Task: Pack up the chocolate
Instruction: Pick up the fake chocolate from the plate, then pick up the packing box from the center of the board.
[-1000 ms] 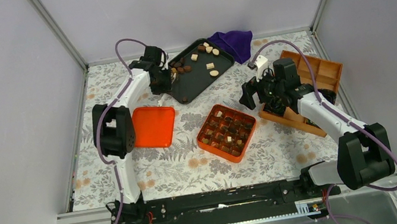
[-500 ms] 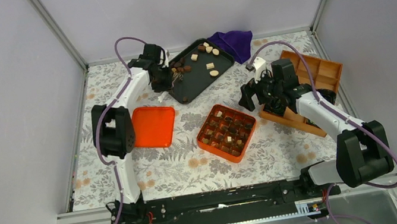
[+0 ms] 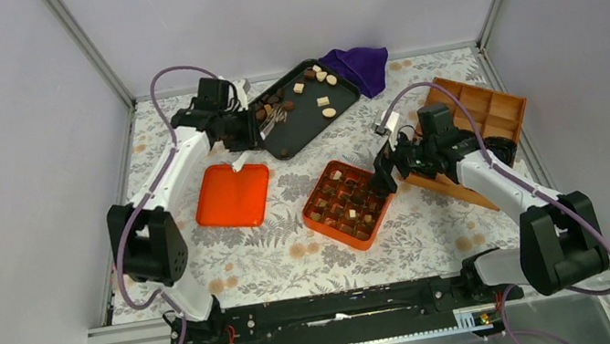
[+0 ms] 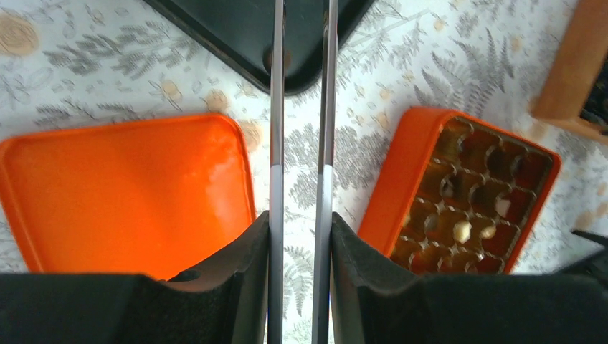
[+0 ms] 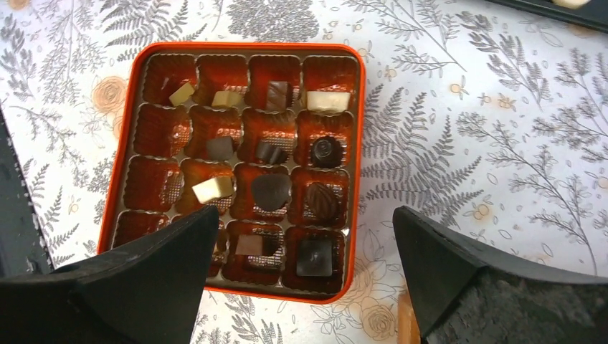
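Box was mostly filled, few cells empty; more choc pcs sat on tray. L gripper clamped tweezers, R gripper wide open, empty.

Chocolate: some in orange box cells, others on black tray.

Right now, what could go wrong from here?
1. The right gripper hangs open over the box, one finger hiding a corner cell; the left gripper arriving with a piece could hit it.
2. The left gripper clamps long thin tweezers; a piece may slip at the tips or land on chocolates already packed.
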### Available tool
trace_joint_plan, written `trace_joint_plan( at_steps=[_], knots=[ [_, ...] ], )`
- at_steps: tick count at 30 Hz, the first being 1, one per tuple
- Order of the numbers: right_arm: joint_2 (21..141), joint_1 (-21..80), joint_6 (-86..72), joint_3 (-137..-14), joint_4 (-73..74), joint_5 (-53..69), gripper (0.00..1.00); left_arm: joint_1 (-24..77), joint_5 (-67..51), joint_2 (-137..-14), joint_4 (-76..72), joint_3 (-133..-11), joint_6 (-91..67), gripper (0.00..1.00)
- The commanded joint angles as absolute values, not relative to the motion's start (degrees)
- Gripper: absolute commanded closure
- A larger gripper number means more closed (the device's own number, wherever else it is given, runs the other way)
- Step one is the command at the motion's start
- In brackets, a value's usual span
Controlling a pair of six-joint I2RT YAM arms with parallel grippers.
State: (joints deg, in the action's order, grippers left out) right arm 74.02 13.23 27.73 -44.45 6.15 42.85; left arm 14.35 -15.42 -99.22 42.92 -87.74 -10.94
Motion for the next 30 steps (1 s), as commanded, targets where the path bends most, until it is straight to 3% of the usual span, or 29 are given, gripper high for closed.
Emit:
trace_joint_plan(
  at_steps=[1, 6, 19, 30],
  knots=[
    [75.84, 13.73, 30.61, -45.94, 5.03, 46.51, 0.04, 13.91, -21.86, -91.65, 38.73, -82.78, -12.76, 1.00],
    [81.18, 14.52, 28.85, -48.16, 5.90, 40.45, 0.30, 14.29, -25.25, -82.42, 36.92, -74.85, -15.03, 1.00],
    [87.49, 18.24, 28.48, -49.47, 3.94, 27.74, 0.42, 15.68, -30.54, -62.09, 35.07, -57.93, -21.06, 1.00],
    [88.98, 20.47, 30.31, -50.17, 4.82, 24.20, 0.77, 22.25, -30.09, -53.92, 35.99, -53.17, -26.25, 1.00]
  ],
)
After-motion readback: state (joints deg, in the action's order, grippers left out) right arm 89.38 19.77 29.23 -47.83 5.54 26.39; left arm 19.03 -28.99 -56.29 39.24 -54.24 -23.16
